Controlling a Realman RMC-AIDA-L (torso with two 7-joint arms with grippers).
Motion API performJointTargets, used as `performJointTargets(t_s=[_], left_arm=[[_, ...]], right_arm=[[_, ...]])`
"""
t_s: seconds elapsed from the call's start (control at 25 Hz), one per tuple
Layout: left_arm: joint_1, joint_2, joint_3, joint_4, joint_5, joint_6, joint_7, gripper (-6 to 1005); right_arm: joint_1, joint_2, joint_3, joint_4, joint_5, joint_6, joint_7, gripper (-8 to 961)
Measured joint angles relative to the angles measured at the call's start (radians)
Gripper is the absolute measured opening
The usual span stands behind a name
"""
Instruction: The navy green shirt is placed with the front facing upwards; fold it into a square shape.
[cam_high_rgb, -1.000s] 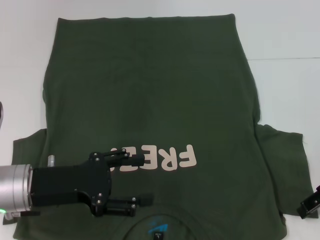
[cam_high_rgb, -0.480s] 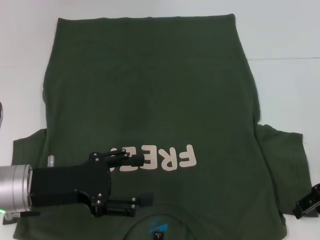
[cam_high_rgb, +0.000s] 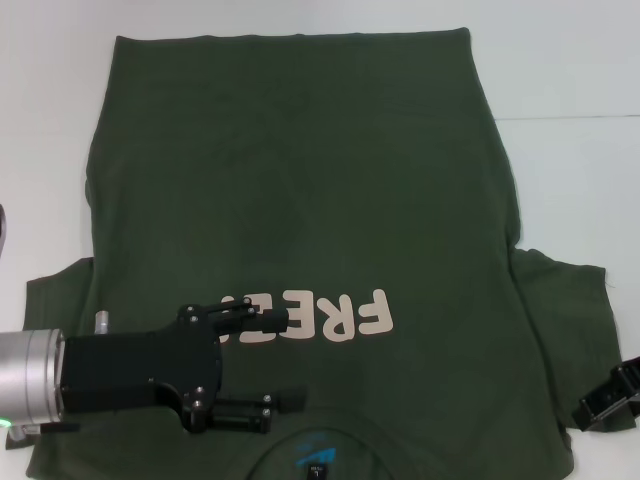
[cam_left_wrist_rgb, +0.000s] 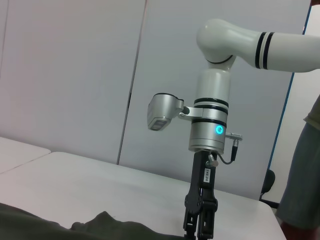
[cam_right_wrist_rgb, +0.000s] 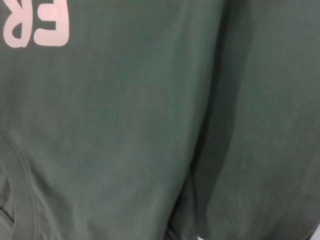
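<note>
My left pincer (cam_high_rgb: 285, 360) is well up over the navy green shirt (cam_high_rgb: 300, 200), near the collar end that sits closest to me. Its 2 fingers stand wide apart: 1 fingertip shows beside the pale pink print (cam_high_rgb: 320, 318) and covers part of its lettering, the other reaches toward the neckline. Nothing is held between them. The black body and silver wrist of that arm come in from my left, passing over the left sleeve (cam_high_rgb: 60, 290).

My right pincer (cam_high_rgb: 608, 400) shows at the near right edge of the head view, at the outer hem of the right sleeve (cam_high_rgb: 565, 310). From the left wrist view it (cam_left_wrist_rgb: 200, 227) hangs straight down from its silver and white arm, its tip right at the cloth; I cannot tell how its fingers stand.

The shirt lies flat and spread on the white tabletop (cam_high_rgb: 570, 150), front upward, with the hem far from me and the neck close to me. The blue neck label (cam_high_rgb: 312, 457) shows inside the collar. Both short sleeves stick out to the sides near me. The right wrist view is filled with green cloth (cam_right_wrist_rgb: 150, 125), with 2 pink letters (cam_right_wrist_rgb: 37, 22) and a soft fold running beside the sleeve seam.
</note>
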Motion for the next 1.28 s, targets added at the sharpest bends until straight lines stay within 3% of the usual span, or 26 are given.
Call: performJointTargets(t_s=[0.32, 0.56, 0.88, 1.08, 1.28], left_arm=[[0.000, 0.000, -0.001, 0.000, 0.000, 0.000, 0.000, 873], [0.000, 0.000, -0.005, 0.000, 0.000, 0.000, 0.000, 873], [0.000, 0.000, -0.004, 0.000, 0.000, 0.000, 0.000, 873], [0.000, 0.000, -0.003, 0.000, 0.000, 0.000, 0.001, 873], [0.000, -0.001, -0.004, -0.002, 0.000, -0.001, 0.008, 873]], right_arm=[[0.000, 0.006, -0.004, -0.003, 0.000, -0.001, 0.002, 761], [-0.006, 0.011, -0.004, -0.013, -0.010, -0.007, -0.002, 520], [-0.005, 0.010, -0.004, -0.010, -0.011, -0.001, -0.002, 302], [-0.006, 0.011, -0.012, -0.010, -0.011, 0.000, -0.002, 68], [-0.009, 0.011, -0.013, -0.015, -0.011, 0.002, -0.003, 12]])
